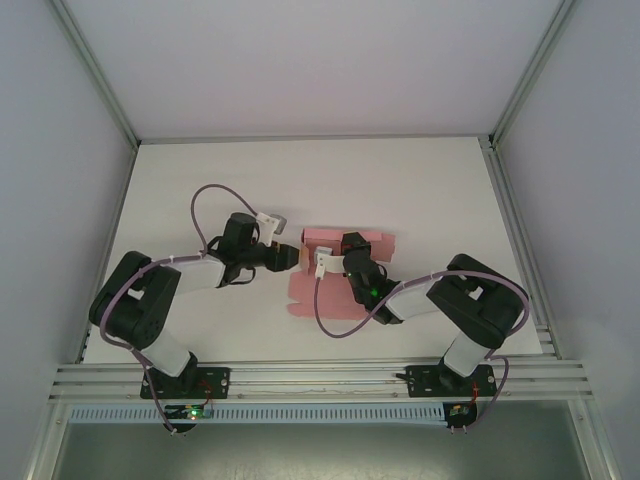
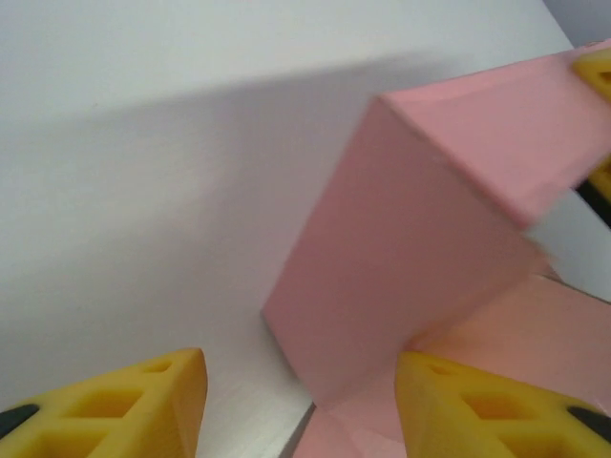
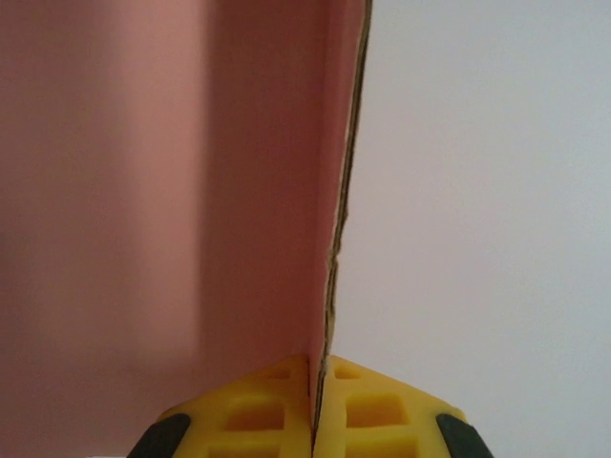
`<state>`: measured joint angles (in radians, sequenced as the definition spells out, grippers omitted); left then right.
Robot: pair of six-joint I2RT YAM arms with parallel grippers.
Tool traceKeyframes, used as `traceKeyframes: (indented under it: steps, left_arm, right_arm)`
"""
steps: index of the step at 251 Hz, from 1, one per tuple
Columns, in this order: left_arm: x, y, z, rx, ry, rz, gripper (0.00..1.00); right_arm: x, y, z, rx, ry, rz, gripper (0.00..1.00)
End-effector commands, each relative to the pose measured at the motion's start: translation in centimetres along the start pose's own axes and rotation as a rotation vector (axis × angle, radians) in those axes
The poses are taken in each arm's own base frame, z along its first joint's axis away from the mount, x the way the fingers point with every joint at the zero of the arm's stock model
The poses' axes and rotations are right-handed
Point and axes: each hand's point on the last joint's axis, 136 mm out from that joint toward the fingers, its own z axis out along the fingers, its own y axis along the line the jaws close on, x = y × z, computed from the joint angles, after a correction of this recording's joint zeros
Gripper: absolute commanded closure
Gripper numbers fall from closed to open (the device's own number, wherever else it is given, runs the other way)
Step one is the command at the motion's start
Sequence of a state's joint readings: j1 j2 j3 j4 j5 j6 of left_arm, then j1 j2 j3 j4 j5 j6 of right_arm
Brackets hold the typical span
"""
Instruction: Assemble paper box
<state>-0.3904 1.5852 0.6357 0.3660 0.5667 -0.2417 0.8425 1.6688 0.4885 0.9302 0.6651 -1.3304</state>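
The pale pink paper box (image 1: 312,292) lies partly folded at the middle of the white table (image 1: 200,190), with flat flaps spread toward the arms. My right gripper (image 1: 350,243) is over its far part. In the right wrist view it is shut (image 3: 320,412) on the thin edge of an upright pink wall (image 3: 162,191). My left gripper (image 1: 299,256) is at the sheet's left side. In the left wrist view it is open (image 2: 301,412), its yellow fingers (image 2: 124,408) wide apart, and a raised folded panel (image 2: 410,239) stands just ahead between them. A yellow fingertip (image 2: 597,72) of the right gripper holds the upright wall's edge, away from that panel's corner.
Metal frame rails (image 1: 300,380) run along the near edge, and posts stand at the table's back corners. Grey walls enclose the sides. Bare white table stretches to the left, right and back of the box.
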Motion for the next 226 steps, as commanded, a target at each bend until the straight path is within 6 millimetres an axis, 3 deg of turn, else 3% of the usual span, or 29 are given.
traceKeyframes:
  steps: [1,50,139,177,205,226]
  left_arm:
    - [-0.2,-1.4,-0.5,-0.014,-0.008,0.1,0.45]
    - [-0.2,-1.1,0.2,-0.076,-0.015,0.159,0.45]
    - [-2.1,-1.0,3.8,-0.147,-0.095,0.233,0.5]
    - [-3.5,-0.4,4.0,-0.221,-0.166,0.246,0.67]
    - [-4.0,1.8,3.9,-0.384,-0.19,0.25,0.82]
    - [-3.9,3.1,4.2,-0.464,-0.173,0.247,0.84]
  right_arm:
    - [0.1,0.2,-0.3,-0.024,0.016,-0.004,1.0]
    - [-0.2,0.0,-0.5,-0.035,0.004,0.012,1.0]
    - [-0.8,1.0,-0.6,-0.079,-0.013,-0.004,1.0]
    - [-0.7,1.9,-0.7,-0.125,-0.008,-0.005,1.0]
    - [-0.6,2.2,-0.6,-0.138,0.0,-0.004,1.0]
    - [-0.6,2.3,-0.7,-0.15,0.001,0.001,1.0]
